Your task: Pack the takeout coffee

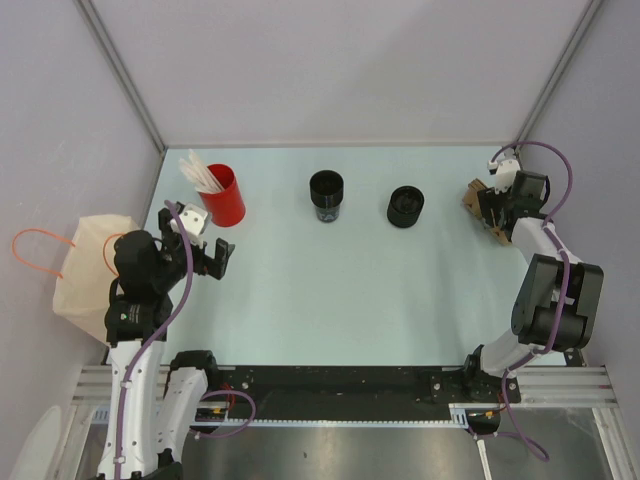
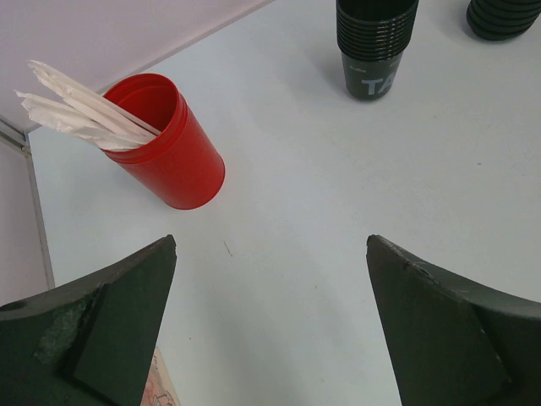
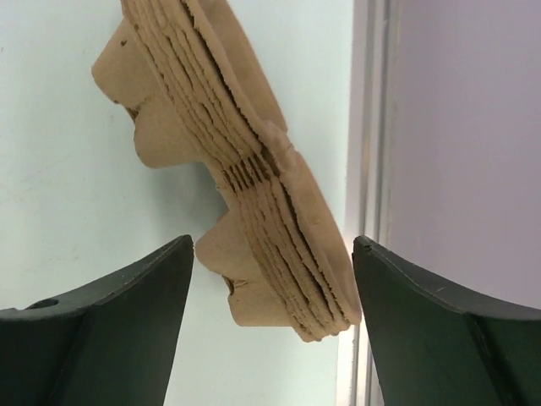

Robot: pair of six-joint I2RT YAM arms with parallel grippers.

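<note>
Judging the step: you appear to be early in the task, with the right gripper [image 3: 272,245] at the brown cardboard stack [image 3: 245,169] in the far right corner of the table [image 1: 330,300], probably to take 1 piece as a carrier for the cup.
Right claw: spread, with 1 finger on each side of the stack. There is almost no gap on the left; the right finger sits at the stack's edge and I cannot tell whether it touches. Nothing is pinched.
Left claw: the left gripper [image 2: 270,241] is spread wide and empty, at the left of the table on the near side of the red cup [image 2: 169,152] with its white sticks [image 2: 76,110].
Task thing: the takeout coffee [image 1: 326,193] stands upright at the far middle of the table, well apart from both arms. In the left wrist view it looks like several nested cups.
Not the target: the squat black piece [image 1: 405,206] just right of it.
Destination: likely the beige bag [image 1: 85,270] with orange handles, off the table's left edge beside the left arm.
Doing it well: the stack is many thin layers pressed together, so closing across all of them would lift the lot. Shift until only the outer layer lies between your fingers, close slowly, and check the right wrist view before you lift.
Risk: the wall is close on the right, leaving you little room to swing.
</note>
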